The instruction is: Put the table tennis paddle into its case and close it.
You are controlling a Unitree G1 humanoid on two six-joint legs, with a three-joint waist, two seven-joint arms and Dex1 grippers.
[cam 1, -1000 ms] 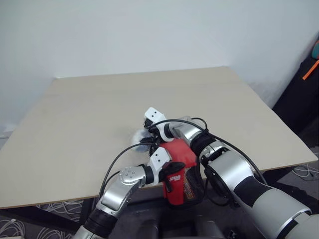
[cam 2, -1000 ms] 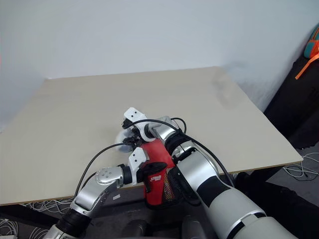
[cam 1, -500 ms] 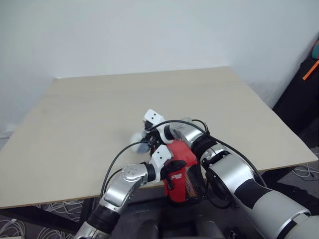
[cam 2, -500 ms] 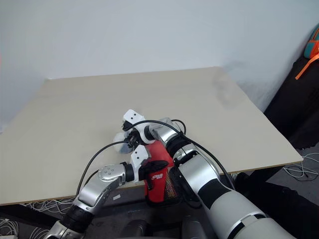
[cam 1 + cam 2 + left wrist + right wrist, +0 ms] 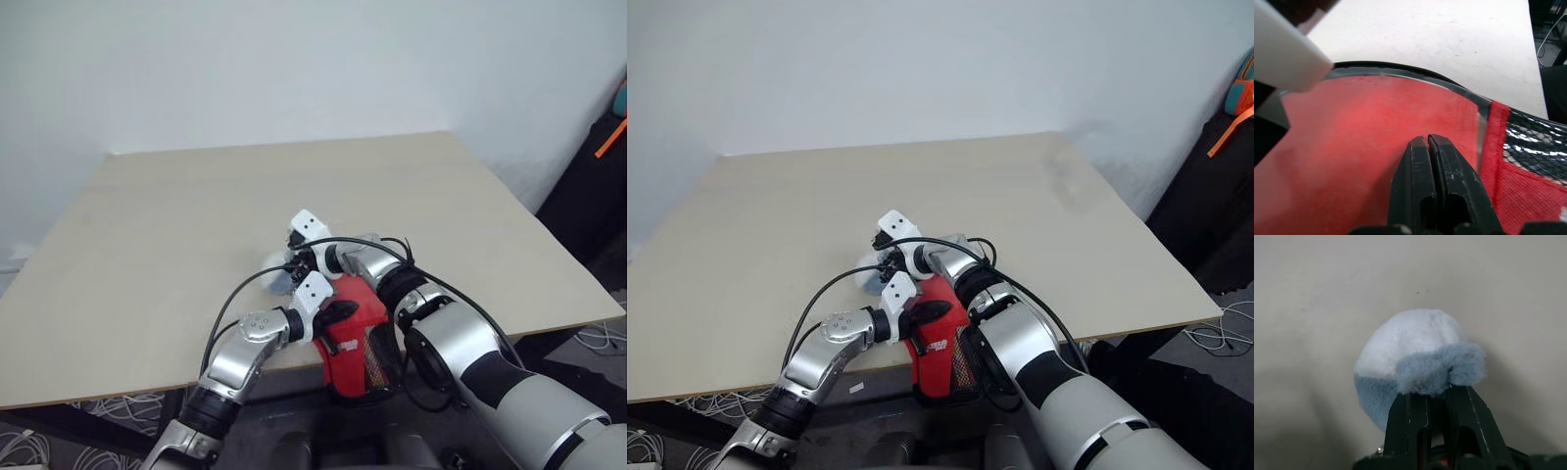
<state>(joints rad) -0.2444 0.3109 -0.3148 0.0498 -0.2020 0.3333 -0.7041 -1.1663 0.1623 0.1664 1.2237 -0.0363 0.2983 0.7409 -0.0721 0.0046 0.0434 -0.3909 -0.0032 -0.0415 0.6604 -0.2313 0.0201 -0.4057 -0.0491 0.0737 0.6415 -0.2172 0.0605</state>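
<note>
case (image 5: 355, 333) at table (image 5: 176, 215) near edge, overhanging | pompom (image 5: 1415, 352) on table just behind case

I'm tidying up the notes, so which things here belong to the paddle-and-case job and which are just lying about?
Job: the case, pressed by the shut left gripper; the right gripper, shut on the fluffy pompom.
Lying about: table; cables on the floor.

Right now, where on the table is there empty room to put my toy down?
Most of the table is bare: the whole far half by the wall, plus both side stretches. It is crowded only at the near edge's middle, where the case, a fluffy pom-pom and both sets of fingers bunch together.
</note>
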